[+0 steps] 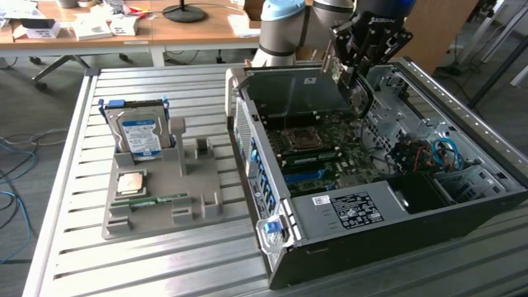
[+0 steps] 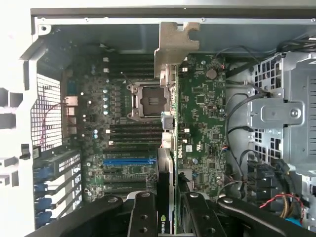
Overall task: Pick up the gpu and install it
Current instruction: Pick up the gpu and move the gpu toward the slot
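My gripper (image 1: 360, 65) hangs over the back part of the open computer case (image 1: 462, 124), shut on the gpu (image 1: 357, 93). The card hangs below the fingers, above the green motherboard (image 1: 330, 148). In the wrist view the gpu (image 2: 169, 168) runs edge-on between the black fingers (image 2: 143, 212) of the gripper (image 2: 167, 200). Its silvery bracket (image 2: 174, 44) reaches toward the case's rear wall. It hovers over the motherboard (image 2: 202, 108) beside the processor socket (image 2: 148, 101), and a blue slot (image 2: 126, 161) lies to one side of it.
At the exterior view's left, a grey holder (image 1: 194, 198) on the slatted metal table (image 1: 74, 185) carries a blue-labelled hard drive (image 1: 140, 136), a processor chip (image 1: 132, 182) and a green memory stick (image 1: 153, 200). A drive cage (image 2: 281, 113) and cables (image 1: 441, 151) crowd the case's far side.
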